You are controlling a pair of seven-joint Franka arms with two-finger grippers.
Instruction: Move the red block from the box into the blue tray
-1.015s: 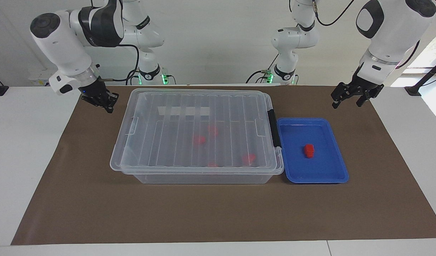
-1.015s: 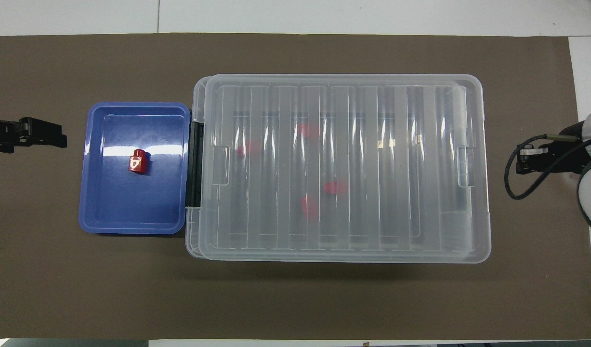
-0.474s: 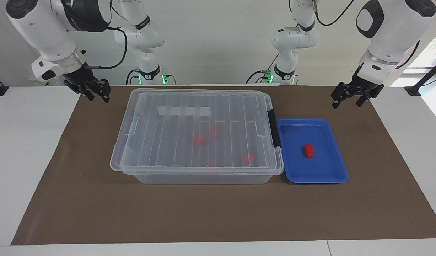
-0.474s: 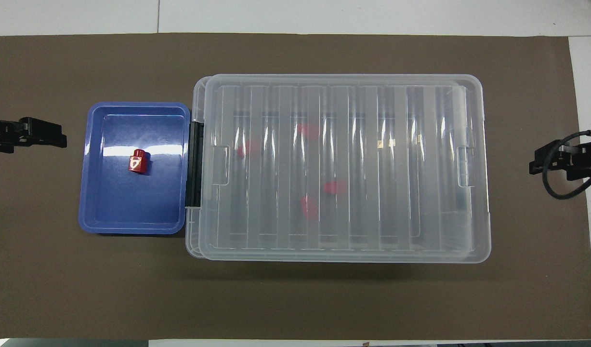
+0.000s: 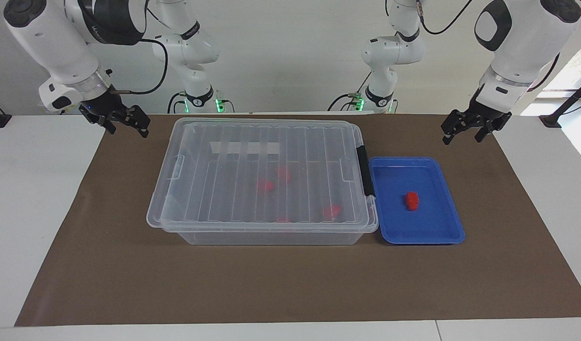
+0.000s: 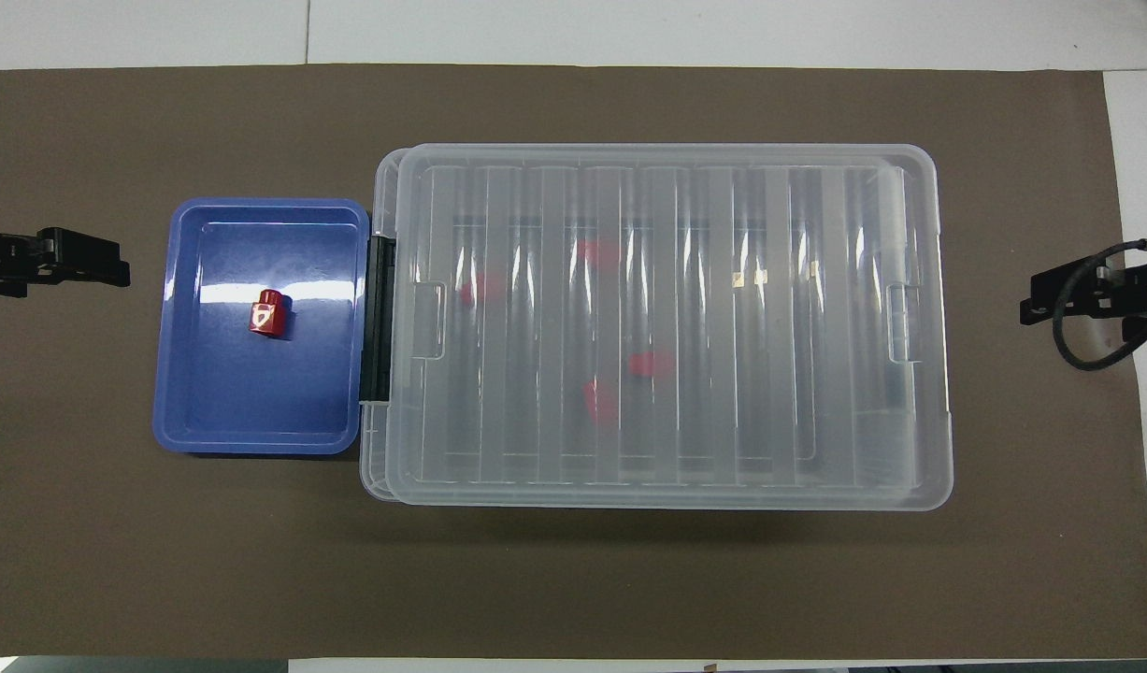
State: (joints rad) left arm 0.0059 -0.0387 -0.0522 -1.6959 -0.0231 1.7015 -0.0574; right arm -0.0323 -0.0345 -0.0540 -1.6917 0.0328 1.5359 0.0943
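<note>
Since the earlier frames, only the right claw (image 5: 128, 124) has moved: it has risen and swung away from the box corner to hang over the mat edge at the right arm's end of the tabletop (image 5: 34, 213). Nothing else has shifted.

1. Task status, judged from the layout: one red block (image 5: 412, 200) lies inside the blue tray (image 5: 449, 232), roughly central, clear of the rim. The placement appears done. The block shows a pale patch on its upper face in the overhead view, so whether it is the plain piece cannot be told.
2. The tray sits beside the box (image 5: 266, 175), touching its black latch handle (image 5: 364, 171), toward the left arm's end.
3. The box lid (image 5: 233, 142) rests on the box, slightly askew. Several red pieces (image 5: 265, 185) are seen through it.
4. Remaining, as a judgement: nothing but parking the arms.
5. Right claw: fingers apart, holding nothing, touching nothing.
6. Left claw (image 5: 468, 132): fingers apart, empty, waiting over the mat beside the tray, toward the robots.
</note>
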